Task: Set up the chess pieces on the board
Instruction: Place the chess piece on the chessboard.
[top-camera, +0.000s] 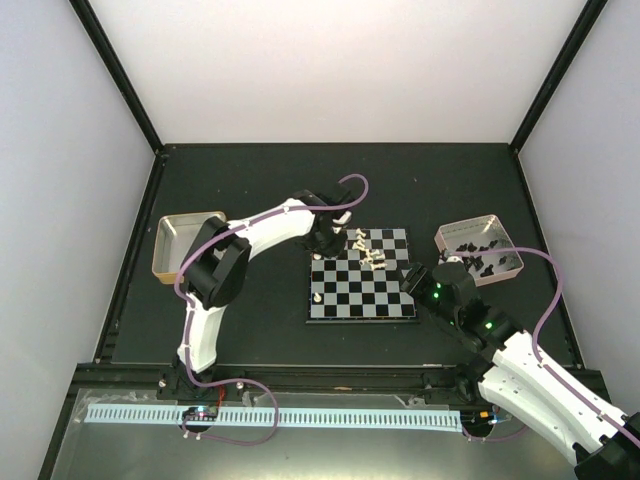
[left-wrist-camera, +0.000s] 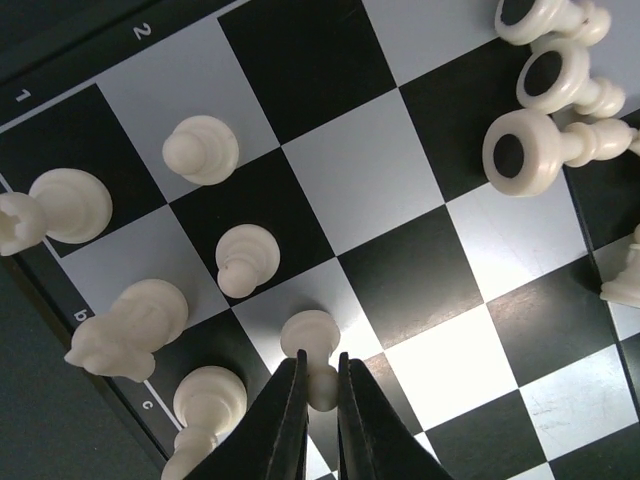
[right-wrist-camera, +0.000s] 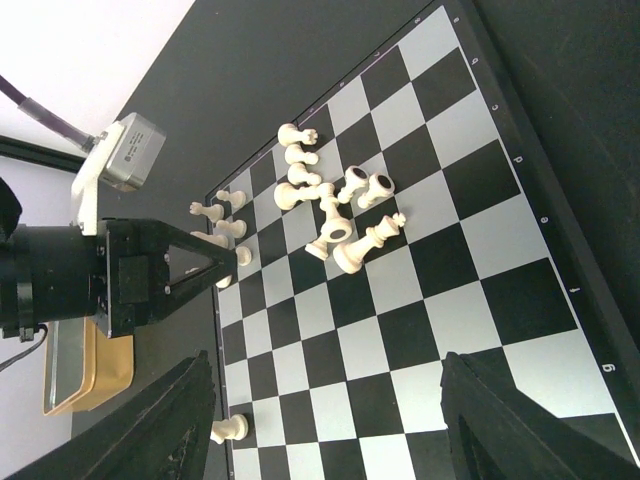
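Chess pieces (top-camera: 372, 250) in cream-white plastic, shown on the board (top-camera: 362, 300), which lies flat near the middle of the table (top-camera: 250, 180), a little toward its right edge. Most of the set is gathered along the board's far edge. Several stand upright in the far left corner, while a loose heap of toppled ones (left-wrist-camera: 540, 150) lies nearer the middle of that edge, their hollow bases showing. One lone piece (top-camera: 317, 297) stands by the board's left edge, toward the near left corner.

Left gripper (left-wrist-camera: 320, 368): jaws drawn almost together, pinching a cream pawn (left-wrist-camera: 310, 335) by its narrow part over the far left corner squares (whether the pawn's foot touches the board cannot be told). Around it stand upright pawns and a knight (left-wrist-camera: 130, 330).

White rim markings read "1" and "2" along one side and "b" and "c" along the adjoining side. The rim marks in the right wrist view include the letters "c" to "g".

Right gripper (right-wrist-camera: 330, 420): fingers spread wide with nothing between them, hovering over the board's right edge.

Gold tray (top-camera: 157, 250) sits at the table's left edge. Pinkish tray (top-camera: 465, 222) sits toward the right edge and holds small black pieces (top-camera: 478, 250).
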